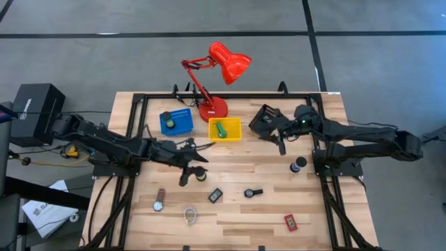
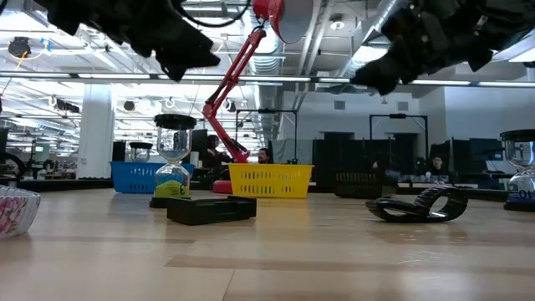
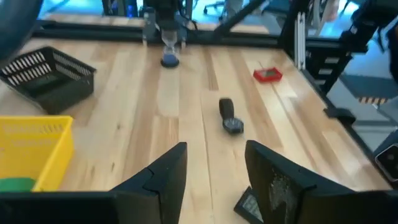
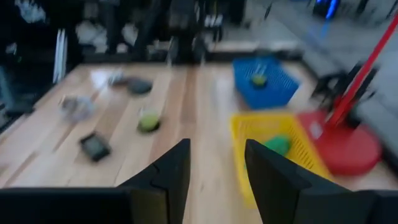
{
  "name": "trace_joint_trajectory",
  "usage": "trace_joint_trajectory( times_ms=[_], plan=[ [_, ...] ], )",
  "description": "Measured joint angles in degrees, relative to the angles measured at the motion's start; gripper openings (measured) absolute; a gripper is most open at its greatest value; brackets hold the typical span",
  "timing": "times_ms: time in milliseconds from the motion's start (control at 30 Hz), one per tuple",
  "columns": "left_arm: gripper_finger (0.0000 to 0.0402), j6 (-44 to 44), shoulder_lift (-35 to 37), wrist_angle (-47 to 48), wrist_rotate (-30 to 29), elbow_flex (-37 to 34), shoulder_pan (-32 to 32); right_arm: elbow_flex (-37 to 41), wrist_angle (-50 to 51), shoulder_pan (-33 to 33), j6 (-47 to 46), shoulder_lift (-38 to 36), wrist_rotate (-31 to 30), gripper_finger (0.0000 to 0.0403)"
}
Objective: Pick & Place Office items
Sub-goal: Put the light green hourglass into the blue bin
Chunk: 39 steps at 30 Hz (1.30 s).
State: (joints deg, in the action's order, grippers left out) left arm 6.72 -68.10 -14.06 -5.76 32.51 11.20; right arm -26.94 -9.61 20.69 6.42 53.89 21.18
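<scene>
While both dark arms reach inward over the pale wooden plank table [image 1: 237, 209], the left gripper [image 1: 187, 173] hangs above the middle with its fingers parted and empty. The right gripper [image 1: 280, 143] hovers beside the black mesh tray [image 1: 263, 118], likewise spread and holding nothing. A green stubby piece [image 1: 221, 129] lies in the yellow lattice plastic tray [image 1: 224, 130]. Out on the planks rest a leather-strapped wristwatch [image 1: 159, 201], a clear ring [image 1: 189, 215], a flat black rectangular gadget [image 1: 215, 195], a small round black gadget [image 1: 252, 193], a small red rectangle [image 1: 290, 222] and a black-capped hourglass [image 1: 298, 165].
</scene>
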Motion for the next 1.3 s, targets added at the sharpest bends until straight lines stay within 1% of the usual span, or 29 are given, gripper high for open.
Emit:
trace_joint_trajectory(
  times_ms=[67,200,400,533,667,833,1300],
  plan=[
    [0.0177,0.0,-2.2,-0.5,-1.2,0.1,0.8,-0.1,-3.0,0.5,0.0,0.2,0.0,0.0145],
    [0.021,0.0,-5.9,-0.7,-4.3,1.0,1.0,-0.1,-4.4,1.1,0.1,0.3,0.0,0.0145],
    [0.0261,0.0,-9.4,-0.5,-4.1,1.4,1.4,-0.1,-4.1,1.7,2.3,1.8,0.0,0.0144],
    [0.0283,2.3,-11.3,0.2,-3.8,1.4,2.2,-0.1,-3.9,1.5,3.1,2.6,-0.2,0.0146],
    [0.0293,2.8,-12.0,2.9,-3.9,1.4,2.4,-0.1,-4.3,1.6,3.1,2.8,-0.2,0.0145],
    [0.0297,5.9,-12.0,7.8,-4.8,1.4,2.4,-0.1,-4.3,1.6,3.1,2.9,-0.2,0.0145],
    [0.0296,6.2,-12.0,8.9,-4.8,1.4,2.4,-0.1,-4.2,1.6,3.1,2.9,-0.2,0.0146]
  ],
)
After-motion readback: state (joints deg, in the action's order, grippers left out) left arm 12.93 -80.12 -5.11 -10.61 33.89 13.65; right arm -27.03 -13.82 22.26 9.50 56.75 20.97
